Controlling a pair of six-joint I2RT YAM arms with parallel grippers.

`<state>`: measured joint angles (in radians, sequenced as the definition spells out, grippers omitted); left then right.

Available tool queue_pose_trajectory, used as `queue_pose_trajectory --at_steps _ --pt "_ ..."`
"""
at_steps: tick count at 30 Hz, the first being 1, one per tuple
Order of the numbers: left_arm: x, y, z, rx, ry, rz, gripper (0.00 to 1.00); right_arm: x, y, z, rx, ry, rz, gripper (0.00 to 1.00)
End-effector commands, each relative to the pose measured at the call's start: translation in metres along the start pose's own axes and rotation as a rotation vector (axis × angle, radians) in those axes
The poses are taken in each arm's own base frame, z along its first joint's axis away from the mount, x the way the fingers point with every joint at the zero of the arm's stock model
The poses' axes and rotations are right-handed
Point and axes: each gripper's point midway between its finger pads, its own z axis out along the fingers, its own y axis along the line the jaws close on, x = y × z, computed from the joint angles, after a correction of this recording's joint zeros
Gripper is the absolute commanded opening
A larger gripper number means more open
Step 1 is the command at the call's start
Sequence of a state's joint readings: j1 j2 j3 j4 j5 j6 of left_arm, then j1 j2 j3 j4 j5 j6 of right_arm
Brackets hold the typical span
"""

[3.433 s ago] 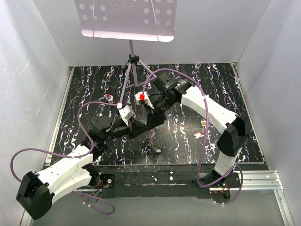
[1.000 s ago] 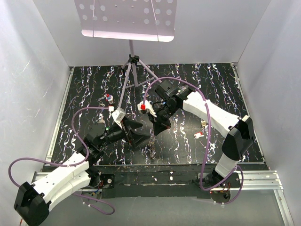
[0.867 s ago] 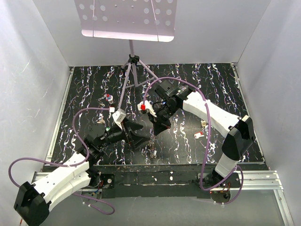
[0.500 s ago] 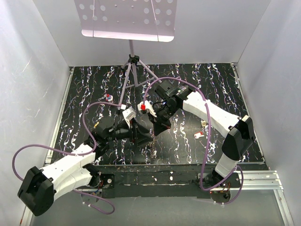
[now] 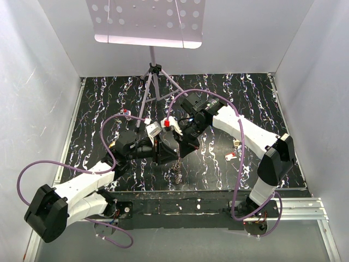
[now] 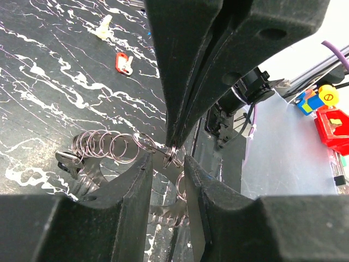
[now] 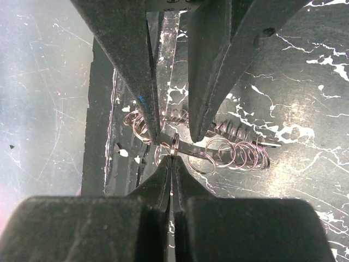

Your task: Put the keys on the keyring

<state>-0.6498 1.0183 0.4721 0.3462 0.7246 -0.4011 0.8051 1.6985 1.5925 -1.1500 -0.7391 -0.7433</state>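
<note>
Finds the left gripper (image 6: 166,166) shifted only a little since half a second back, in a tip-to-tip meeting with the right gripper (image 7: 172,164) over mid-table. Right arm much as before.

Shows the right gripper's fingers pressed flat together, pinching one small wire loop of the keyring (image 6: 106,148) at their very tips. Shows the left gripper's fingers parted by a narrow gap, one on either side of that pinched loop and of the right fingertips. No clear hold on anything.

From above: keyring hanging just below the two meeting grippers, a bunch of small wire loops trailing toward the near edge. Cannot tell whether its low end touches the table. In both wrist views, loops strung out in a row to one side of the pinch point.

Red key (image 5: 230,156) and cream key (image 5: 236,143) flat on the table, near each other, well apart from the keyring and to its right, near the right arm. Stand (image 5: 147,22) at the far edge, behind both arms.
</note>
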Motion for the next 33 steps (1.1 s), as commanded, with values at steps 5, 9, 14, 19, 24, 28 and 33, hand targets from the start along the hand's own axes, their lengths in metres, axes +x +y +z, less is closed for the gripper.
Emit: queue_pose_trajectory --at_steps 5,9,14,19,24,28,33 --pt "-0.011 -0.002 0.003 0.007 -0.006 0.031 0.31 -0.016 0.011 -0.001 -0.038 -0.044 -0.029 0.01" --pt "-0.013 -0.002 0.003 0.008 -0.012 0.043 0.33 -0.016 0.011 0.0 -0.04 -0.046 -0.028 0.01" --pt "-0.016 -0.005 0.003 0.028 -0.024 0.053 0.36 -0.017 0.012 0.0 -0.048 -0.049 -0.026 0.01" --pt "-0.015 -0.008 0.004 0.056 -0.048 0.047 0.36 -0.02 0.013 -0.001 -0.054 -0.059 -0.025 0.01" --pt "-0.013 -0.013 0.002 0.077 -0.067 0.042 0.35 -0.02 0.013 -0.002 -0.051 -0.061 -0.023 0.01" --pt "-0.011 -0.013 0.001 0.074 -0.06 0.039 0.34 -0.02 0.013 -0.002 -0.052 -0.06 -0.02 0.01" --pt "-0.005 -0.01 -0.001 0.053 -0.037 0.037 0.34 -0.021 0.013 -0.003 -0.049 -0.061 -0.023 0.01"
